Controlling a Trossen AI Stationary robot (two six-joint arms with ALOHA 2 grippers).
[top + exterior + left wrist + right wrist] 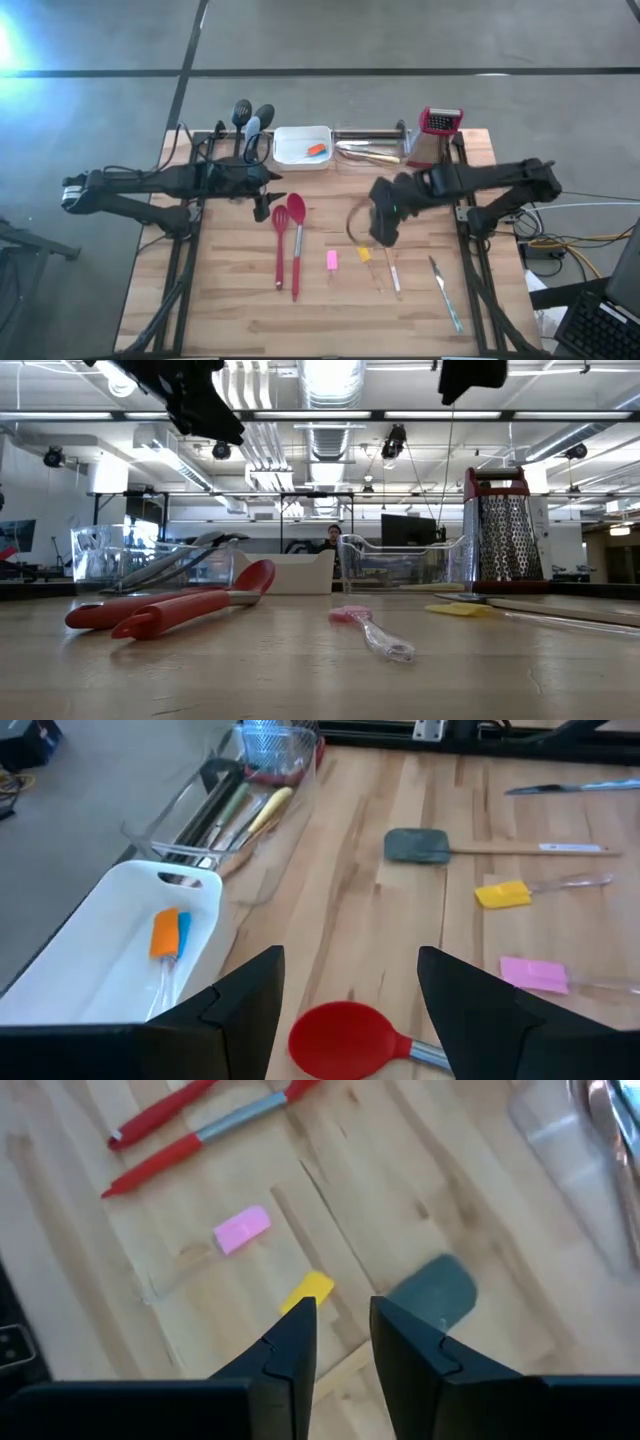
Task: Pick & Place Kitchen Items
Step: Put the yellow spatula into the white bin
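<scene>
We read the right gripper [384,232] as hovering well above the grey spatula [436,1292], jaws narrowed to a slim gap and holding nothing, presumably lining up a pick, with the yellow block [306,1292] and pink block [242,1229] lying just beside that spatula. The left gripper [350,1010] waits partly open and empty over the red spoon [343,1038], farther from the spatula, near the white tray [95,945]. The spatula's head is hidden under the right arm in the high view.
</scene>
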